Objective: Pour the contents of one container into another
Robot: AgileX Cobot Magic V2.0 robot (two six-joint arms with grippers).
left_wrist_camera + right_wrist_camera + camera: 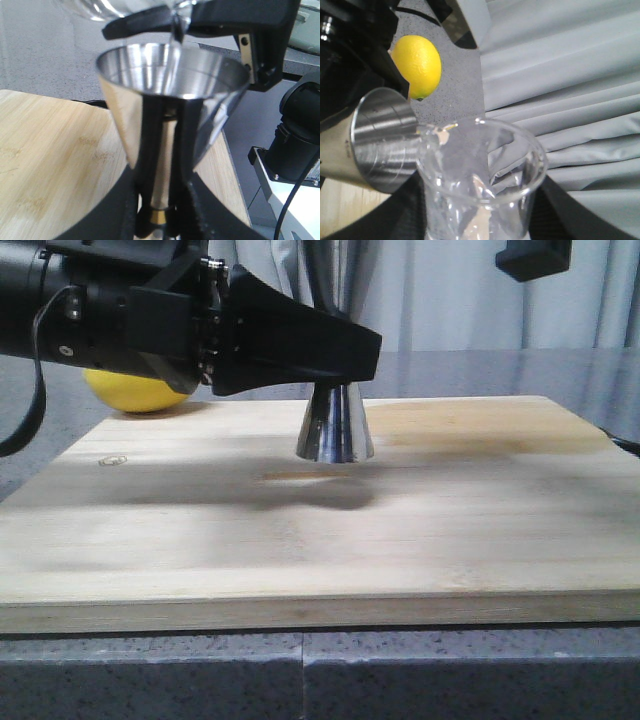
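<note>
the polished steel jigger (335, 425), an hourglass of two cones with a thin gold band at its waist, is held above the pale wooden board (320, 530), its waist clamped between the black fingers of the left gripper (161, 200). only the wrist views show the clear glass beaker (480, 185): tilted, its spout at the jigger's rim, a thin clear stream falling in. the right gripper (480, 227) holds the beaker. a dimpled yellow lemon (417, 66) lies behind the board.

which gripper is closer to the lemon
Left. The left gripper holds the jigger in front of the lemon and well to its right; the right gripper, gripping the beaker, is farther.
</note>
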